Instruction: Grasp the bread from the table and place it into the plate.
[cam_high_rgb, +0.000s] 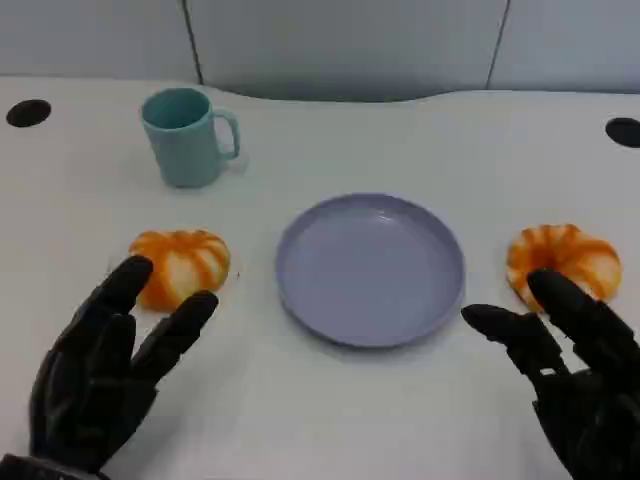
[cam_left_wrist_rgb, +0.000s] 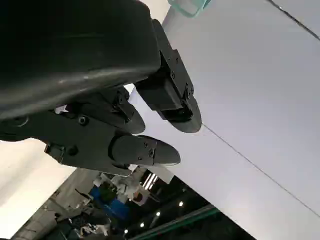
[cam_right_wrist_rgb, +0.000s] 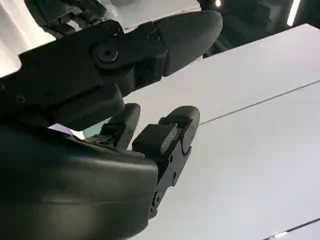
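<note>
Two pieces of orange-and-white bread lie on the white desk (cam_high_rgb: 330, 420), one at each side of the lilac plate (cam_high_rgb: 370, 268), which stands in the middle and holds nothing yet. The left bread (cam_high_rgb: 183, 264) lies toward the left edge of the desk, well apart from the plate rim. The right bread (cam_high_rgb: 564, 261) lies toward the right edge, also apart from the plate.

The left hand (cam_high_rgb: 105, 370) is in front of the left bread, on the near side of the desk, with its fingers spread and holding nothing; its fingertips (cam_high_rgb: 131, 272) reach to the near edge of that bread. I cannot say from the head view if they touch it or only hover above it. The right hand (cam_high_rgb: 575, 385) also has its fingers apart and holds nothing, and one fingertip overlaps the near edge of the right bread.

Each bread lies straight ahead of its own hand, toward the far edge. Both pieces are round, without a clear long axis, so I judge that either hand is equally near for the grasp. A teal mug (cam_high_rgb: 187, 135) stands behind the left bread, away from the path to the plate.
</note>
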